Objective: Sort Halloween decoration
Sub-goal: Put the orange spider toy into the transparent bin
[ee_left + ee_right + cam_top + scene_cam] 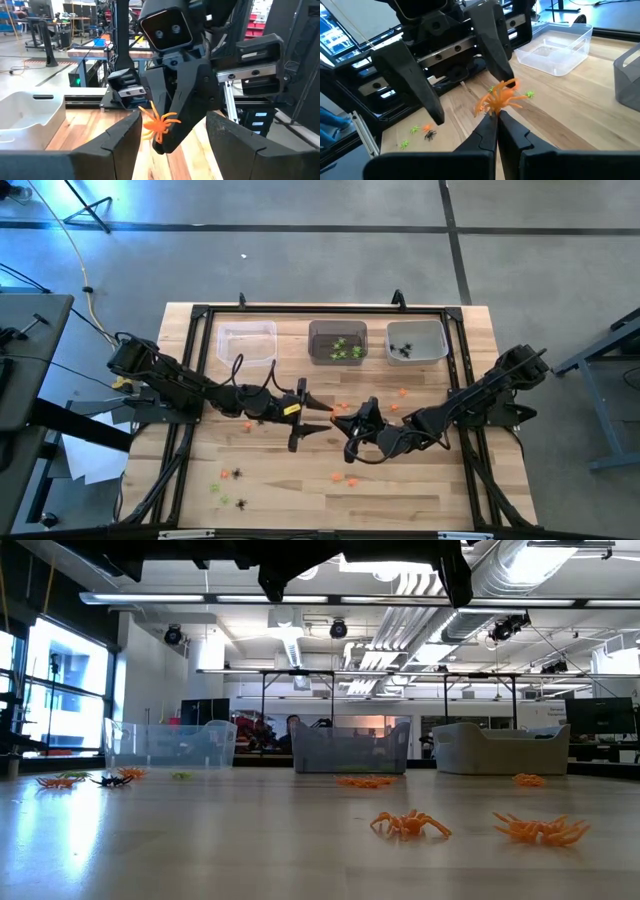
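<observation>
The arms met above the worktop centre, handing over one orange spider. The right gripper jaws were clenched on it, spider at the tips. The left gripper jaws stood open, one on each side of it, not touching. To do this well, the right arm should let go once the left jaws grip the spider and pull straight back w/o brushing the left jaws, then the left arm should go to a bin. Probably the clear bin, which looked empty; green ones lay in the grey bin, black in the white bin, but the view was small. Other pieces were spread on the wood.

Orange spiders (tabletop); three bins
</observation>
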{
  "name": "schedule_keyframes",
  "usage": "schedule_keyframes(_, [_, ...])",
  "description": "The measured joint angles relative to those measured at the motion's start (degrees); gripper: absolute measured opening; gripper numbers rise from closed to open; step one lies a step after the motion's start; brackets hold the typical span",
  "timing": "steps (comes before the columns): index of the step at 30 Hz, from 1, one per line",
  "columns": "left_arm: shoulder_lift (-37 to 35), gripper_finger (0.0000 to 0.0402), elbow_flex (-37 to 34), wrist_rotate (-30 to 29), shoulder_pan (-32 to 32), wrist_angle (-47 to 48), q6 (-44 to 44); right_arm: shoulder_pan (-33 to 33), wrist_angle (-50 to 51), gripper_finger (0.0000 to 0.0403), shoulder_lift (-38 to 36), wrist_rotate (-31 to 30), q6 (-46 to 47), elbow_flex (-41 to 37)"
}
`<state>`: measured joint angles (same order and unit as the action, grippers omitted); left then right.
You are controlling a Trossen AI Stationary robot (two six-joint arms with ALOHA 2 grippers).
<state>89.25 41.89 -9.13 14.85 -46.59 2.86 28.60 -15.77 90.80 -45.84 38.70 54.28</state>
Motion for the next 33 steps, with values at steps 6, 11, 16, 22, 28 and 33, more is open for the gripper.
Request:
schedule_keyframes(6, [0.0, 0.0212, 0.0, 0.0, -1.1, 0.0, -0.1, 0.0, 0.0, 0.0000, 0.0, 0.0, 0.3, 0.0])
schedule_keyframes(11, [0.0, 0.0212, 0.0, -0.4, -1.6, 0.0, 0.0, -0.1, -1.1, 0.0000, 0.0, 0.0, -0.1, 0.0])
schedule_keyframes(16, [0.0, 0.0212, 0.0, -0.5, -2.2, 0.0, 0.0, -0.1, -3.0, 0.0000, 0.0, 1.0, -1.6, 0.0])
schedule_keyframes(22, [0.0, 0.0212, 0.0, -0.4, -2.7, -0.4, -0.1, -0.1, -3.0, 0.0000, 0.0, 1.0, -1.6, 0.0])
schedule_keyframes(28, [0.0, 0.0204, 0.0, -0.2, -3.0, -0.1, -1.5, -0.1, -2.8, 0.0000, 0.0, 1.0, -1.6, 0.0])
schedule_keyframes(33, [0.0, 0.0155, 0.0, 0.8, -3.0, -0.1, -2.1, -0.2, -2.8, 0.0000, 0.0, 1.0, -1.7, 0.0])
